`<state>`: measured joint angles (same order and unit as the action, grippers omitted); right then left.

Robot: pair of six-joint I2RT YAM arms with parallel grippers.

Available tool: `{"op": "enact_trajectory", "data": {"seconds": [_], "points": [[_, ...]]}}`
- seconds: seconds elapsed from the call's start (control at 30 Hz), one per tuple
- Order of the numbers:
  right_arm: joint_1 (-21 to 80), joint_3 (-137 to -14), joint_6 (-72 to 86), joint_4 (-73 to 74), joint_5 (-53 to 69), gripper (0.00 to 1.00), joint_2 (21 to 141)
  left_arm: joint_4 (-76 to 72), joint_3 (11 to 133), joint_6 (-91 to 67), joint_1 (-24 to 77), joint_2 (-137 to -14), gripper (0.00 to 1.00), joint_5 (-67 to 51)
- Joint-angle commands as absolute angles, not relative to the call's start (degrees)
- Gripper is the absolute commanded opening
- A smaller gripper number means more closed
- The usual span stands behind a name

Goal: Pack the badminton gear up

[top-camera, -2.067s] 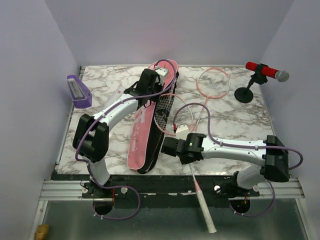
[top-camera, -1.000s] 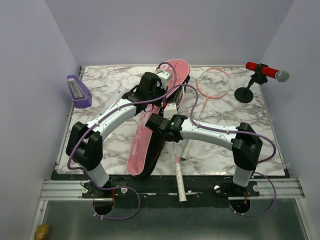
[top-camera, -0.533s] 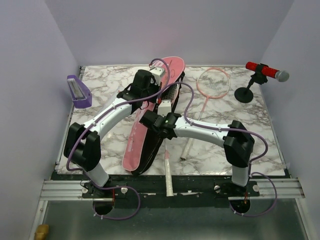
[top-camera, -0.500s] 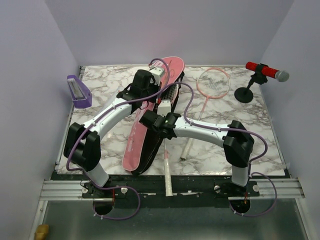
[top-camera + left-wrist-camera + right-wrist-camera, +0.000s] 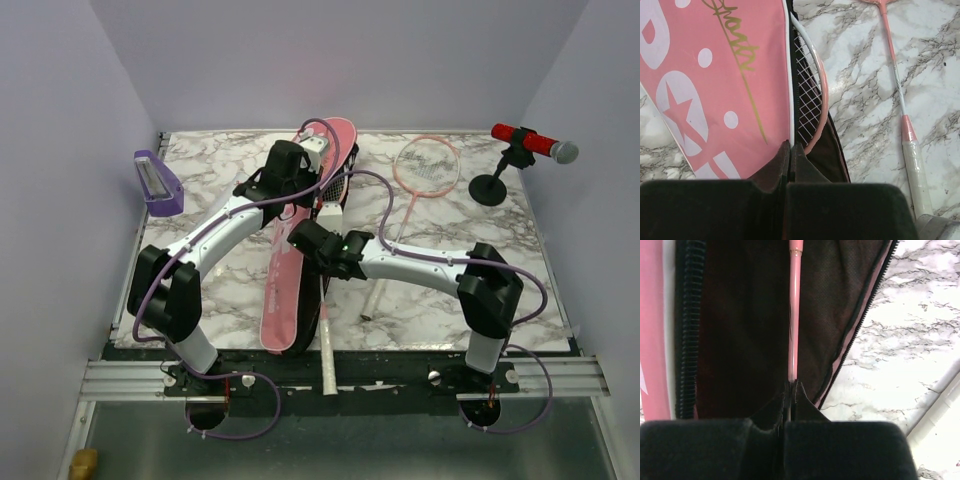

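Observation:
The long pink bag (image 5: 283, 290) lies lengthwise mid-table with its flap lifted and its black inside (image 5: 740, 330) showing. My left gripper (image 5: 312, 192) is shut on the edge of the pink flap (image 5: 715, 75). My right gripper (image 5: 322, 250) is shut on the thin pink shaft (image 5: 794, 315) of a racket. That racket's head (image 5: 810, 100) lies inside the bag and its pale handle (image 5: 327, 350) sticks out over the near edge. A second pink racket (image 5: 428, 165) lies on the table to the right. The shuttlecock and the tube are out of view.
A red microphone on a black stand (image 5: 520, 150) stands at the far right. A small purple tray (image 5: 157, 182) sits at the far left. The second racket's pale handle (image 5: 372, 295) lies just on the near side of my right arm and also shows in the left wrist view (image 5: 915, 170).
My right gripper has carried the racket left from beside the bag to over its opening. The handle has swung left. The bag's near end has shifted right in the last half second.

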<state>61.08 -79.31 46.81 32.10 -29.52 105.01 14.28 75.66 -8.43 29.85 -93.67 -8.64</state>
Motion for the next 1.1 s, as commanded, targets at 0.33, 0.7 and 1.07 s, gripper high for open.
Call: {"op": "enact_trajectory", "data": {"seconds": [0.33, 0.7, 1.07], "points": [[61.2, -69.6, 38.5, 15.6, -18.4, 0.00, 97.6, 15.0, 77.1, -9.8, 33.3, -93.2, 0.00, -15.6], [52.0, -75.0, 38.8, 12.1, -22.1, 0.00, 98.0, 14.6, 75.3, -9.9, 33.4, -90.9, 0.00, -16.2], [47.6, -74.2, 40.1, 2.5, -16.3, 0.00, 98.0, 14.3, 73.7, -9.9, 33.3, -89.1, 0.00, -17.6]]}}
